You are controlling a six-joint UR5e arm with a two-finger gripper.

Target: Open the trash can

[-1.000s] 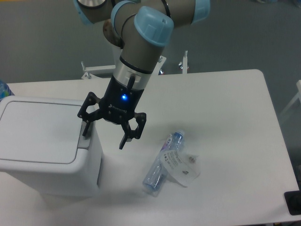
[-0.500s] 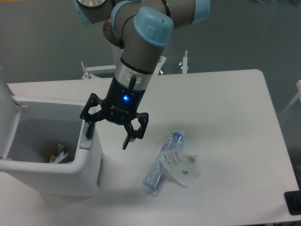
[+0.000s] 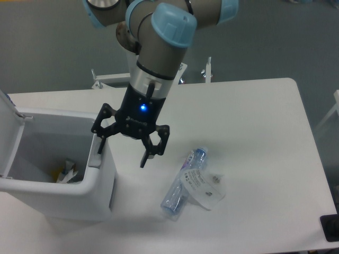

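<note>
Trash can smooth white plastic; bottle clear glossy plastic; table matt white.

The bin is running off the left edge, so its left wall is not showing. Its raised lid is showing only as a thin sliver at that edge, the rest being cut away. One finger of the gripper is covering part of the bin's right rim, and whether it is touching the rim cannot be told. The scraps lying deep in the bin are too small and shadowed to name. The arm is leaving the picture at the top. The print on the bottle's label is too blurred to read. A dark thing at the lower right corner is being cut off by the edge.
</note>
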